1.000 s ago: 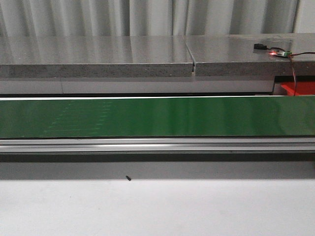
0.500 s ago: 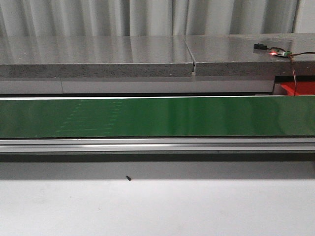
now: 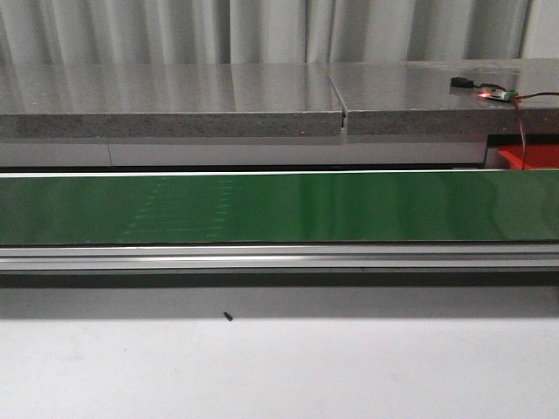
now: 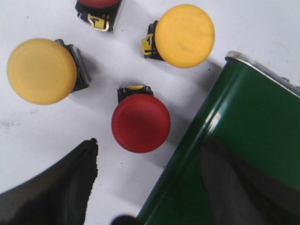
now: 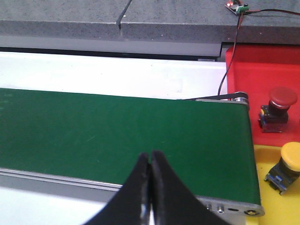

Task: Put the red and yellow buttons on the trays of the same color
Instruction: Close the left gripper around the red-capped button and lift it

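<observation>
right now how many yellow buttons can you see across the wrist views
3. Left wrist view: one yellow button close to the green belt, another farther off. Right wrist view: one on the yellow tray. More may be hidden.

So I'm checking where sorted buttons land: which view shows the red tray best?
The right wrist view: the red tray lies past the belt's end, holding a red button. The front view shows only a corner; the left wrist view shows none.
</observation>
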Available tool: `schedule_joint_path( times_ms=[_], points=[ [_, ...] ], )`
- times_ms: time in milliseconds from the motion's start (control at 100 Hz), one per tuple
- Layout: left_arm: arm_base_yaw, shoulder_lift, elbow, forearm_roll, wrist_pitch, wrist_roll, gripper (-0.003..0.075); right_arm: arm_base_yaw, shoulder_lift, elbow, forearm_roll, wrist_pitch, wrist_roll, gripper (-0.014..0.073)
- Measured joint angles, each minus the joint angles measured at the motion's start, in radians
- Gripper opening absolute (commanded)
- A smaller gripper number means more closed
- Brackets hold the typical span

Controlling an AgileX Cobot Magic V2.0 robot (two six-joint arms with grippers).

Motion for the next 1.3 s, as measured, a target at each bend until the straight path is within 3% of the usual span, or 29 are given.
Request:
schedule_joint_path(
  times_ms=[570, 860, 1130, 1300],
  points=[
    [0.0, 0.122, -0.043, 0.008, 0.007, -0.009, 0.0458, 0.0, 0.0, 0.0, 0.0, 0.0, 0.0, -0.0067],
    [0.0, 0.125, -0.043, 0.008, -0.009, -0.009, 0.0216, 0.0, 0.0, 0.0, 0.0, 0.0, 0.0, -0.0067],
    [0.0, 0.109, -0.043, 0.006, -0.019, 0.001, 0.0209, 0.0, 0.0, 0.0, 0.0, 0.0, 0.0, -0.0067],
    [0.0, -0.006, -0.043, -0.007, -0.013, 0.012, 0.0209, 0.0, 0.0, 0.0, 0.0, 0.0, 0.0, -0.0067]
  ],
)
